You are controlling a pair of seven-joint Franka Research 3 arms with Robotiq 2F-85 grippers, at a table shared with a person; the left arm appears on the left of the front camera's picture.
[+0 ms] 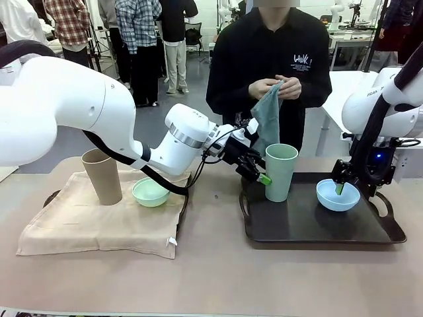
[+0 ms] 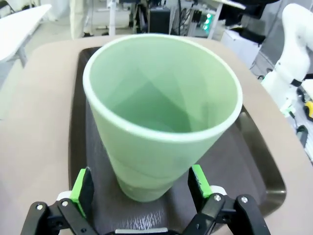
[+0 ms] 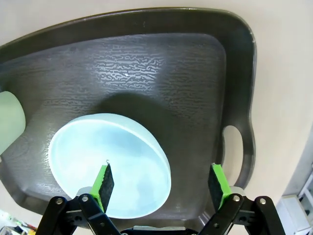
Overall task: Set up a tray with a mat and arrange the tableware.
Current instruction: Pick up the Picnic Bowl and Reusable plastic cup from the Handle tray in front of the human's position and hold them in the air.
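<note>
**Desk:** Where do the tools stand?

**Operator:** My left tool (image 2: 141, 181) is spread wide. Its green pads (image 2: 82, 185) flank the foot of the pale green cup (image 2: 161, 112), and a sliver of gap shows on either side. My right tool (image 3: 161, 180) is wide as well. One of its pads sits above the light blue bowl (image 3: 110, 166) and the other lies past the rim, over the bare dark tray (image 3: 161, 63). I cannot tell whether it touches the bowl.

**Desk:** And the tableware?

**Operator:** The cup and the bowl both sit on that tray, on my right half of the counter (image 1: 211, 277). The cup is upright near the tray's left end and the bowl is toward its right end, the two well apart. On my left side, the tan cup (image 1: 102, 175) stands on a beige mat (image 1: 86, 224), with the mint green bowl (image 1: 151, 191) just beside it on the same mat.

**Desk:** Anyone else in frame?

**Operator:** A person in a black top (image 1: 268, 59) stands at the far side of the counter, holding a grey-green cloth (image 1: 268, 115) in both hands above the pale green cup.
</note>
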